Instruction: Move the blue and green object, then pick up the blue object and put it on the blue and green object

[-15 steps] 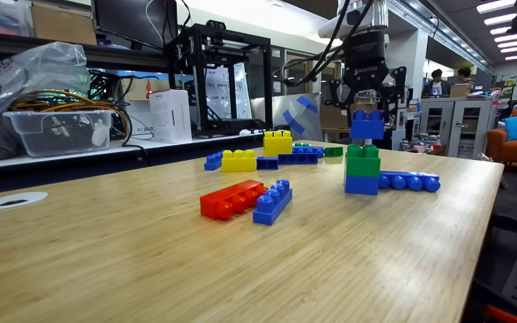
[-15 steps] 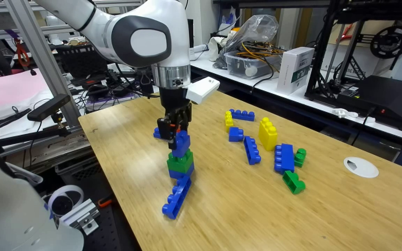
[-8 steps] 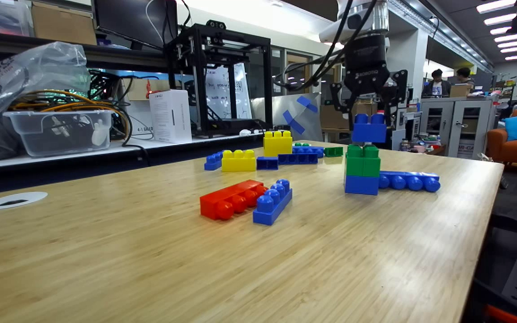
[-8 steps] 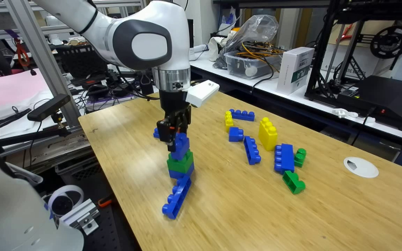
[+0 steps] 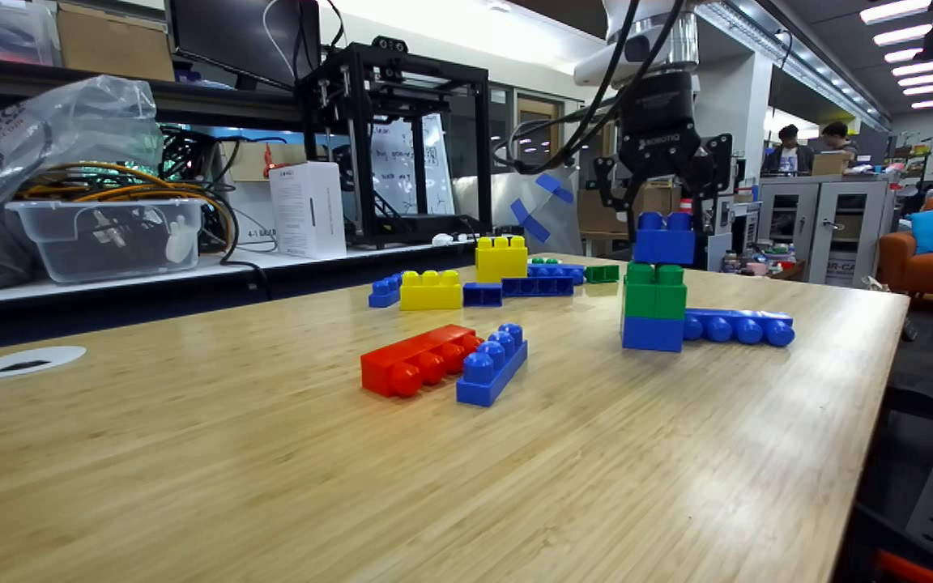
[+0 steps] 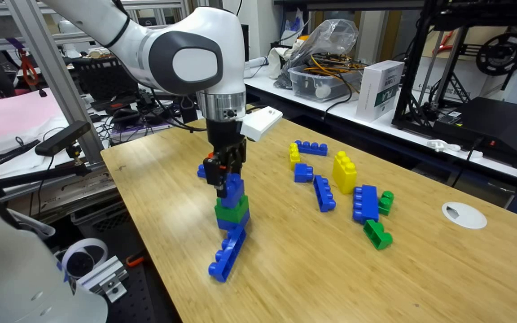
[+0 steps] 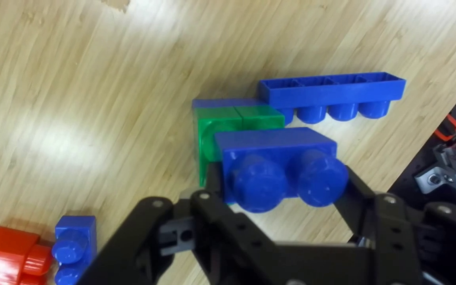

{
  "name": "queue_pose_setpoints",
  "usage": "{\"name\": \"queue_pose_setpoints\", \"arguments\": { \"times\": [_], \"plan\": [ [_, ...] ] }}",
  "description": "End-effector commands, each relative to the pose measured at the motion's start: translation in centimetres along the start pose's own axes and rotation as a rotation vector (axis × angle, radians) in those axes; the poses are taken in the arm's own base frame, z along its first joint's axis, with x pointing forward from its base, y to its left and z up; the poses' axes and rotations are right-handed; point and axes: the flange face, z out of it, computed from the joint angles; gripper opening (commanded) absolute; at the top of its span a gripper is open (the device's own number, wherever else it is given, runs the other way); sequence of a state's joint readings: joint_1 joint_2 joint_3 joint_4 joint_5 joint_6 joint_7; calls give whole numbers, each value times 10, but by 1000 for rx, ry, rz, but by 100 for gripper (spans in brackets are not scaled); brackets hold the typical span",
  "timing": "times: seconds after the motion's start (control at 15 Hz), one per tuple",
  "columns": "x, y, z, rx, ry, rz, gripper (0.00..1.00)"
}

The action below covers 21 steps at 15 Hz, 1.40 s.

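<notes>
Claw (image 5: 666,230) grips blue brick (image 5: 665,246) above green-blue tower (image 5: 655,304), with room before table's edge (image 6: 133,215).

Lettering reads "ROBOTIQ" on hand (image 5: 666,230), "SERVICE" on plastic bag (image 5: 70,129), "PLA" on white box (image 6: 379,89) at front edge of side counter (image 6: 308,101); writing on whiteboard (image 5: 394,190) only partly legible.

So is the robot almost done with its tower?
Done: the blue brick is picked up, in the jaws; whether the tower was moved, I can't tell. In hand: stacking, with the brick over the tower. Left: seating it on the green studs, which show beneath, and letting go.
</notes>
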State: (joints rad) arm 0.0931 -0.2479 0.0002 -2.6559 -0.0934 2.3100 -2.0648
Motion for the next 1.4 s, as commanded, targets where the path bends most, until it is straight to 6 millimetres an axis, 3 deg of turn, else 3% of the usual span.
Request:
{"name": "queue_pose_setpoints", "arguments": {
  "times": [0.0, 0.6, 1.33],
  "plan": [
    [-3, 6, 6, -6, -17, -35, 45],
    [-4, 12, 16, 18, -23, -61, 45],
    [-7, 14, 14, 12, -27, -61, 45]
  ]
}}
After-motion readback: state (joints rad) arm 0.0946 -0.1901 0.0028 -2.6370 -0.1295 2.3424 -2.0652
